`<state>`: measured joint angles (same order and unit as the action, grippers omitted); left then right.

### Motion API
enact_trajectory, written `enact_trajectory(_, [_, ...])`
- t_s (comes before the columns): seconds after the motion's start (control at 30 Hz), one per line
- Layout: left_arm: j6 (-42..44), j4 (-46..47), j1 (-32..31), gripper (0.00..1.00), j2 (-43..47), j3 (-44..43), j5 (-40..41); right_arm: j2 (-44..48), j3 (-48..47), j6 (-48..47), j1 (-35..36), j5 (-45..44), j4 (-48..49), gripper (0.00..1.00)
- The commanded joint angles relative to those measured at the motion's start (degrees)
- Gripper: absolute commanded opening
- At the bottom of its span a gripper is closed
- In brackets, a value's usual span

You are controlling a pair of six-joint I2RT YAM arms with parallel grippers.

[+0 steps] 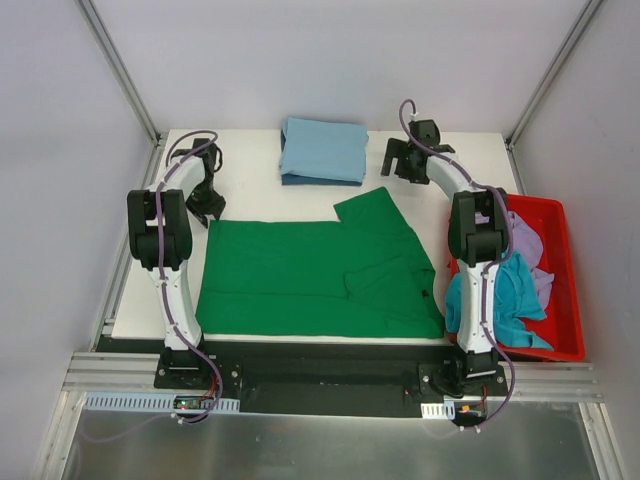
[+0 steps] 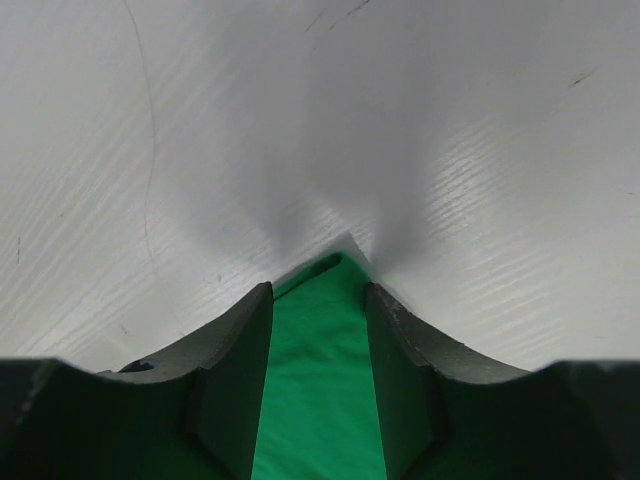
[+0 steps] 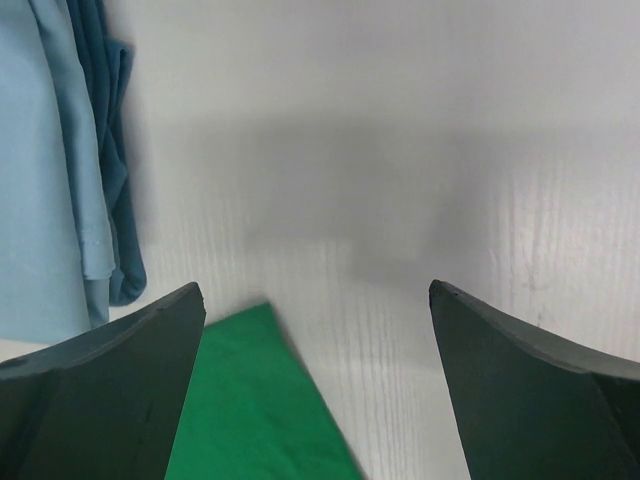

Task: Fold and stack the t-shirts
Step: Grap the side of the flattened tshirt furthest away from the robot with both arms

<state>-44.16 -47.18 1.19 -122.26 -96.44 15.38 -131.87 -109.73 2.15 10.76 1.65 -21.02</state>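
Note:
A dark green t-shirt (image 1: 320, 275) lies spread flat on the white table, one sleeve pointing to the far right. A folded light blue t-shirt (image 1: 322, 148) lies at the back on a folded teal one (image 3: 115, 200). My left gripper (image 1: 208, 207) is low over the green shirt's far left corner. In the left wrist view the gripper (image 2: 318, 290) is narrowly open, with the green cloth (image 2: 318, 400) lying between its fingers. My right gripper (image 1: 398, 160) hovers wide open and empty beyond the sleeve. In the right wrist view the gripper (image 3: 315, 288) has the sleeve corner (image 3: 250, 400) at its lower left.
A red plastic tub (image 1: 540, 203) stands at the table's right edge. It holds a crumpled lilac shirt (image 1: 525, 240) and a teal shirt (image 1: 500, 300). The light blue shirt (image 3: 40, 180) is left of my right gripper. White walls close in the back and sides.

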Motion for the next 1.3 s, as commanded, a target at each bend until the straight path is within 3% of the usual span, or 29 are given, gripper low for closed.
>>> enact_trajectory(0.0, [-1.2,-2.7,0.0,0.40,0.2,1.5,1.9,-3.5,-4.7,0.8,0.4,3.0,4.0,0.96])
enact_trajectory(0.13, [-1.0,-2.7,0.0,0.30,-0.9,2.0,1.2,-6.0,-7.7,1.3,0.7,4.8,3.2,0.96])
enact_trajectory(0.27, [-0.4,-2.7,0.0,0.08,-0.6,2.8,-0.8,-7.9,-9.7,2.2,0.8,9.1,1.4,0.99])
enact_trajectory(0.33, [-0.6,-2.7,0.0,0.00,0.0,3.5,-0.4,-8.2,-10.2,2.2,1.1,11.0,-0.4,0.95])
enact_trajectory(0.43, [0.0,-2.6,0.0,0.00,0.8,4.4,-0.4,-7.3,-8.6,1.0,2.0,12.2,-3.2,0.89])
enact_trajectory(0.63, [0.9,-2.6,-0.4,0.00,2.1,5.0,-0.2,-3.7,-3.2,-1.6,4.2,5.8,-5.4,0.72])
enact_trajectory(0.87, [2.1,-2.5,-1.1,0.00,2.9,4.8,0.0,-3.6,-4.0,-4.0,6.6,-0.8,-9.1,0.38])
enact_trajectory(1.03, [2.1,-2.4,-1.0,0.00,4.0,4.9,0.4,-2.7,-4.3,-5.7,7.8,-6.6,-11.8,0.26])
enact_trajectory(1.2, [2.2,-2.3,-1.1,0.00,5.4,5.5,0.1,-1.4,-3.8,-7.2,8.6,-8.9,-11.7,0.02])
enact_trajectory(1.27, [2.6,-2.2,-1.0,0.00,6.0,5.7,-0.1,-0.1,-2.9,-6.8,8.8,-8.5,-10.8,0.00])
